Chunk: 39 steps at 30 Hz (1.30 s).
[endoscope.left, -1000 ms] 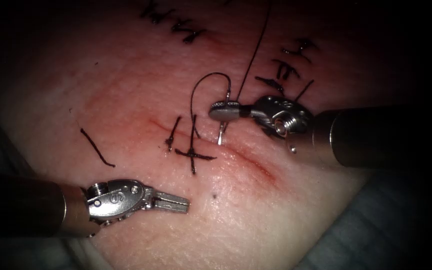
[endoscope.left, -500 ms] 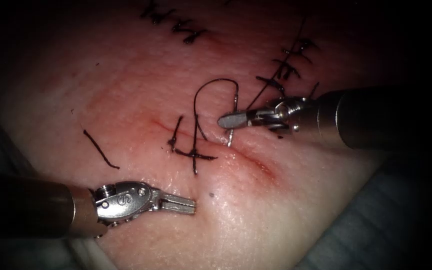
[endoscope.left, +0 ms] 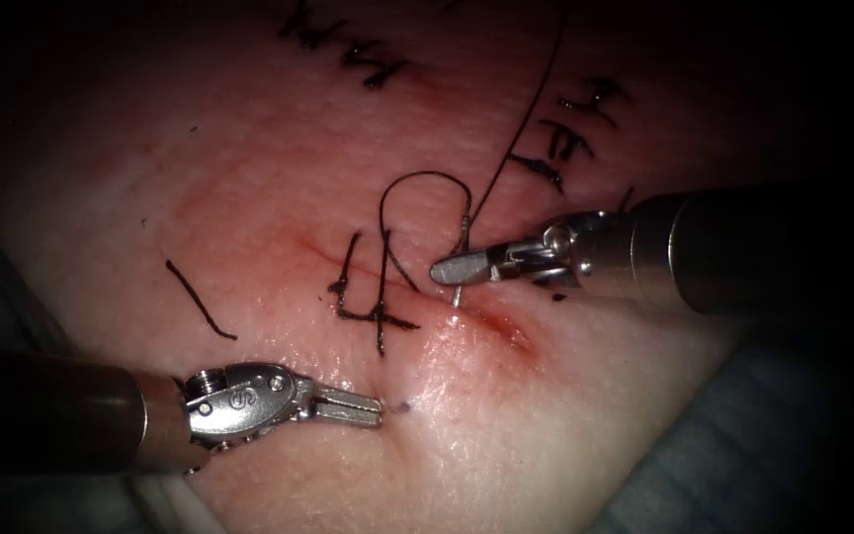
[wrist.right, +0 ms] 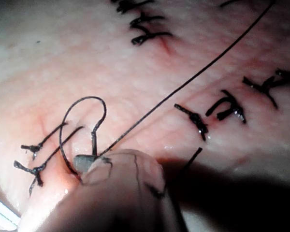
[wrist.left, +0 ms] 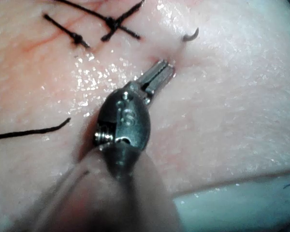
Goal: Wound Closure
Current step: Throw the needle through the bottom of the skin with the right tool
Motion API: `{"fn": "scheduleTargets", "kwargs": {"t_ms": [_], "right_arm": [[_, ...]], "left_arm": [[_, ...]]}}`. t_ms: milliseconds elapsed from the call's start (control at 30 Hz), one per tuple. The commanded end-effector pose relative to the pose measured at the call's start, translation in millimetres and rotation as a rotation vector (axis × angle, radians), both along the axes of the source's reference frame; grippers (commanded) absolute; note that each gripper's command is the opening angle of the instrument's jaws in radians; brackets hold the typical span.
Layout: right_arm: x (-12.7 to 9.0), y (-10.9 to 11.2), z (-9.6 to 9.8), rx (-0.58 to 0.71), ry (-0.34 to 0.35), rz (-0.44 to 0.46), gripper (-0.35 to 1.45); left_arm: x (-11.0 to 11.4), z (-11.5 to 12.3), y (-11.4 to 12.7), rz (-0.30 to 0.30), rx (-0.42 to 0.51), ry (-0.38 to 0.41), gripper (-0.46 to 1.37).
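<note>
Endoscope view first, and the biggest thing on show is the pale pink slab of pork-belly tissue [endoscope.left: 279,188], glistening, with its reddened cut [endoscope.left: 491,321] running slantwise down toward the right. Red fluid [endoscope.left: 506,331] tints the lower end of that cut. Two tied black stitches [endoscope.left: 378,307] already cross it on the left stretch.

Next in size, the right arm's steel gripper [endoscope.left: 450,269] reaches in level from the right, clenched on the curved steel needle [endoscope.left: 461,259] behind mid-curve, nearer its thread end. Compared with a second ago it has rolled and come lower, and the needle now meets the tissue on the cut's upper edge, right beside the last stitch. Whether the tip has actually broken the surface, I can't say.

Down at the near edge of the tissue, the left arm's steel gripper [endoscope.left: 363,403] lies with jaws together and nothing between them; the left wrist view shows the same closed, bare tips [wrist.left: 159,77] resting on or just above wet tissue.

Then the fine black thread [endoscope.left: 417,193]: a loop arcs over from the needle's tail, and one long strand runs up and away.

Judging the job at hand, a clean bite wants the needle square to the cut, turned along its own curve rather than shoved, and that slack loop kept away from the tip.
</note>
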<state>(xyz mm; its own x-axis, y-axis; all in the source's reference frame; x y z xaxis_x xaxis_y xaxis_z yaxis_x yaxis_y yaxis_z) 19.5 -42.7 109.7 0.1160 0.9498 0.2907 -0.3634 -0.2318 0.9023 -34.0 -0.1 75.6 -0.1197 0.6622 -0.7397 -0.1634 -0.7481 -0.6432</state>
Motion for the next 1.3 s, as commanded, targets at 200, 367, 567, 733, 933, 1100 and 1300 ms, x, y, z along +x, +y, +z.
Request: {"fn": "scheduleTargets", "kwargs": {"t_ms": [200, 367, 567, 733, 933, 1100, 1300], "right_arm": [[0.0, -1.7, 0.2, 0.053, 0.002, 0.024, -0.35], [0.0, -2.6, 0.0, 0.091, 0.009, 0.038, -0.35], [0.4, -3.4, -1.1, 0.119, 0.036, 0.051, -0.35], [0.9, -4.1, -1.3, 0.132, 0.055, 0.058, -0.35], [1.3, -5.3, -0.5, 0.181, 0.074, 0.063, -0.35], [1.9, -7.3, 0.4, 0.22, 0.093, 0.055, -0.35], [2.3, -8.2, -0.1, 0.235, 0.105, 0.046, -0.35]], "left_arm": [[0.0, 0.0, 0.1, 0.003, 0.002, -0.003, -0.35], [-0.1, 0.3, 0.3, 0.003, 0.002, -0.003, -0.35], [-0.1, 0.4, 0.3, 0.002, 0.002, -0.002, -0.35], [-0.2, 0.4, 0.4, 0.002, 0.002, -0.002, -0.35], [-0.2, 0.4, 0.3, 0.002, 0.002, -0.002, -0.35], [-0.2, 0.4, 0.4, 0.002, 0.002, -0.002, -0.35], [-0.2, 0.4, 0.4, 0.002, 0.002, -0.002, -0.35]]}}
